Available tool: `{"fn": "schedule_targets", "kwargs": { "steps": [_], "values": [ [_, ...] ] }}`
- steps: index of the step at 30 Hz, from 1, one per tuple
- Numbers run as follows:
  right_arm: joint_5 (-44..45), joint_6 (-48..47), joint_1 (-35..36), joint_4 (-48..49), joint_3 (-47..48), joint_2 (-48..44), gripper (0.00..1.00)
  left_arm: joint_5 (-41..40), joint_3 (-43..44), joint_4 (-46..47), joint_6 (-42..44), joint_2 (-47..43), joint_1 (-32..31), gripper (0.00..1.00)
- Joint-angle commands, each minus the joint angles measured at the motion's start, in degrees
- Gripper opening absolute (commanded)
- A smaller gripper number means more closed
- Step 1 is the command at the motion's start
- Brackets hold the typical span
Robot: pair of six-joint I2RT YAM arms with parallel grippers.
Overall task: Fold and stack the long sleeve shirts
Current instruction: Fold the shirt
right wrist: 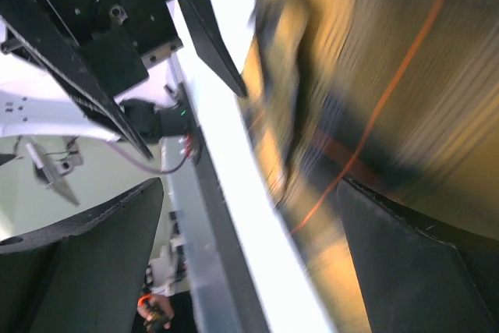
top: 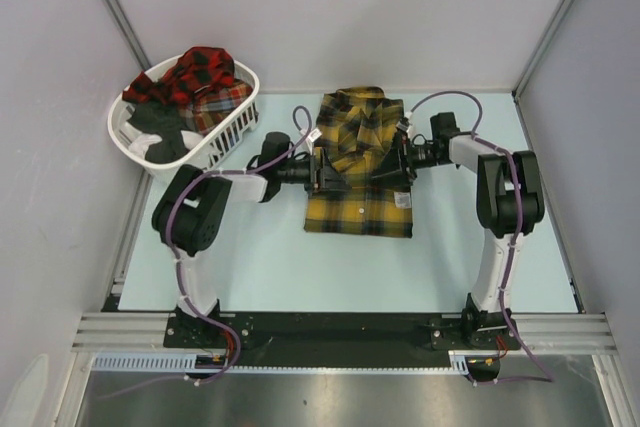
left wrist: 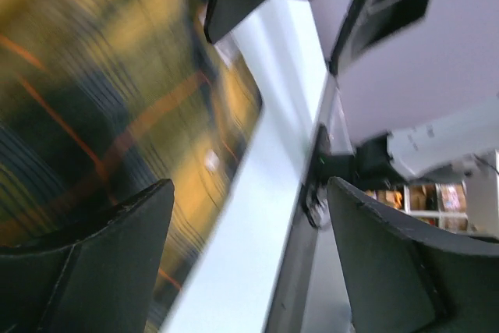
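The mustard-yellow plaid flannel shirt (top: pixel 360 172) lies partly folded on the pale surface (top: pixel 270 257), just to the right of the white plastic laundry basket (top: pixel 243 117). This basket holds the red-and-black plaid shirts (top: pixel 200 72). The left claw (top: pixel 325 175) is at the shirt's edge on the basket side, and the right claw (top: pixel 402 162) is at the edge away from the basket. Both are released, with fingers wide apart. The flannel is probably light, soft and limp, not slippery, so I would pinch it at a folded edge.
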Motion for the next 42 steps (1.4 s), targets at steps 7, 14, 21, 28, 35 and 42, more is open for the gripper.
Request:
{"fn": "schedule_targets", "kwargs": {
  "steps": [7,14,21,28,35,42],
  "values": [
    [6.68,0.99,2.88,2.68,9.36,13.30,1.00,-11.62,17.50,1.51,2.60,13.13,2.08,0.86],
    [8.43,-3.14,2.70,-0.48,11.73,15.94,1.00,-18.98,26.38,-6.65,11.84,14.10,4.80,0.90],
    [6.77,-6.65,2.44,-4.79,14.02,12.08,0.98,-10.34,24.04,-9.65,21.32,6.04,6.30,0.89],
    [8.95,-8.15,5.16,-5.93,12.09,1.36,0.82,-18.37,15.06,-29.67,30.38,-4.96,6.30,0.59],
    [17.22,-10.44,12.01,-6.64,8.31,-4.54,0.67,-24.54,11.19,-35.23,29.60,-5.41,5.60,0.50],
    [20.56,-11.58,18.25,-4.70,7.95,1.77,0.51,-25.68,14.70,-34.79,31.53,-0.32,4.02,0.48]
  ]
}}
